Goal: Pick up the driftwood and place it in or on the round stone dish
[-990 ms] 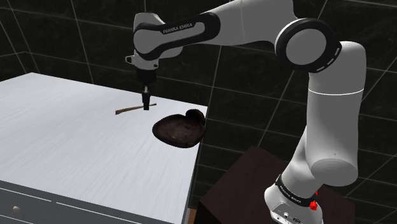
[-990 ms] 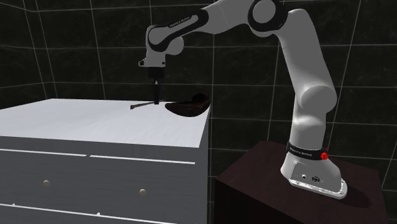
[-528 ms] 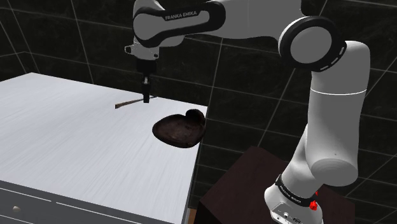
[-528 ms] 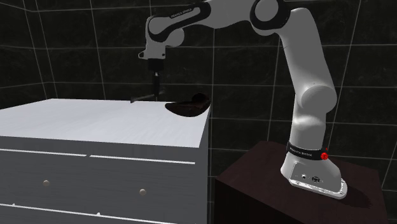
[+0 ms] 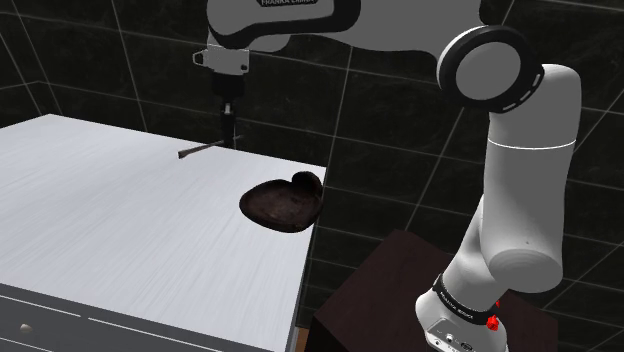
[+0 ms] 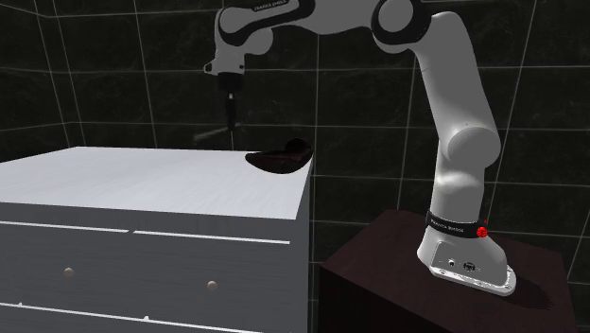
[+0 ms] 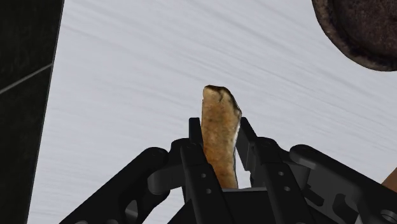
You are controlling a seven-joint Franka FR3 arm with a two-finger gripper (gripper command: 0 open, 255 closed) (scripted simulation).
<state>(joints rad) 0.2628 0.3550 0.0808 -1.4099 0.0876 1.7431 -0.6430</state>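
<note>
Claw (image 5: 231, 138): pointing straight down, fingers drawn in tight on the driftwood, clasping it near one end.
Driftwood (image 7: 219, 111): pale brown sliver, held in the air above the bench, roughly level, free end reaching toward the shoulder view's left; touching nothing but the fingers.
Round dish (image 5: 281, 203): dark brown, rough-surfaced, lying on the bench below the claw and toward the shoulder view's right; apart from the driftwood.
Dish rim: hard against the bench's side edge nearest the stand; possibly hanging over it a little, hard to tell from these angles.
Bench (image 5: 110, 215): white streaked top, a wide stretch of it spreading to the shoulder view's left and in front of the dish.
Far edge: just behind the claw, dark tiled wall beyond.
Drawers (image 6: 142, 260): on the bench's front face, small round knobs.
Stand (image 5: 385, 275): dark brown box, lower than the bench top, a gap between it and the bench's side.
Air room: open space between driftwood and dish rim.
</note>
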